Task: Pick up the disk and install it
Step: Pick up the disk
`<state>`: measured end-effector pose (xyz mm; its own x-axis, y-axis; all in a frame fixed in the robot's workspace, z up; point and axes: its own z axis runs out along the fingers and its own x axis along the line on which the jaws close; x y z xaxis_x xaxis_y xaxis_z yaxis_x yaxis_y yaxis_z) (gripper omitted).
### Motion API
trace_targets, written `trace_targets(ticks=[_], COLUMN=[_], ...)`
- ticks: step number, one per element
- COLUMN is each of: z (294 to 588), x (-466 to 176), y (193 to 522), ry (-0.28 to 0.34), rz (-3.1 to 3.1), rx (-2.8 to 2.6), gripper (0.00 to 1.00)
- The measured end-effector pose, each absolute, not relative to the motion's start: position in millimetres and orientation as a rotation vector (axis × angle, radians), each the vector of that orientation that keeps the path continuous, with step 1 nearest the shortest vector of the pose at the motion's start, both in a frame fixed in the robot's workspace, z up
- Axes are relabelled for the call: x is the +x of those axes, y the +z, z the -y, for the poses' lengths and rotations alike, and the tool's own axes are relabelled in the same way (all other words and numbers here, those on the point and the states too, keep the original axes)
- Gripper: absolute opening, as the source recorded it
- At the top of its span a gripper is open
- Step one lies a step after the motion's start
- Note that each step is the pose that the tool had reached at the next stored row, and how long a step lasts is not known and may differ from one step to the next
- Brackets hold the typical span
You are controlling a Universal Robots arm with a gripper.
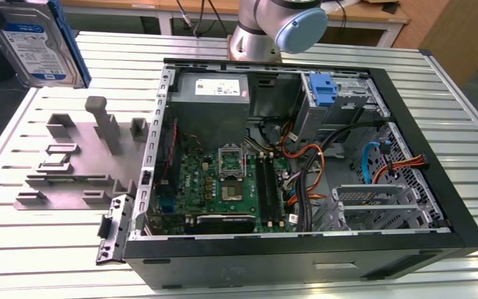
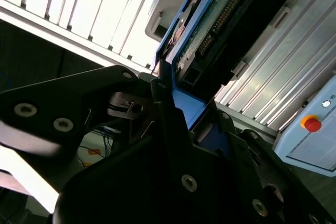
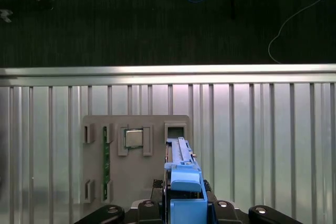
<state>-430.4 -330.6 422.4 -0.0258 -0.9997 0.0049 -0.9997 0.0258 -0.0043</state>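
Note:
The disk (image 1: pixel 35 40), a silver drive with a white-and-blue label in a blue carrier, hangs high above the table at the exterior view's upper left, well off the grey fixture. In the first wrist view its blue carrier edge (image 3: pixel 181 179) stands upright between the black fingers (image 3: pixel 110 212) of my gripper (image 3: pixel 182 205). The second wrist view shows the disk's green circuit-board underside (image 2: pixel 210 19) and its blue frame, with my gripper (image 2: pixel 176 108) shut on it.
An open computer case (image 1: pixel 463 237) lies on the slatted metal table (image 1: pixel 40 261), with a blue bracket (image 1: pixel 323 90) at its drive bay, a grey power supply (image 1: pixel 210 90) and a metal cage (image 1: pixel 372 202). A grey fixture (image 1: pixel 81 162) holding small parts sits left of the case.

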Motion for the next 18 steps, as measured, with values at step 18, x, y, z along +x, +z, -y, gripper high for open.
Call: trace_targets(ticks=[18], z=[330.6], x=[-430.3], y=[430.4], ry=[0.01], rz=[2.25], rx=[2.192], gripper=[0.36])
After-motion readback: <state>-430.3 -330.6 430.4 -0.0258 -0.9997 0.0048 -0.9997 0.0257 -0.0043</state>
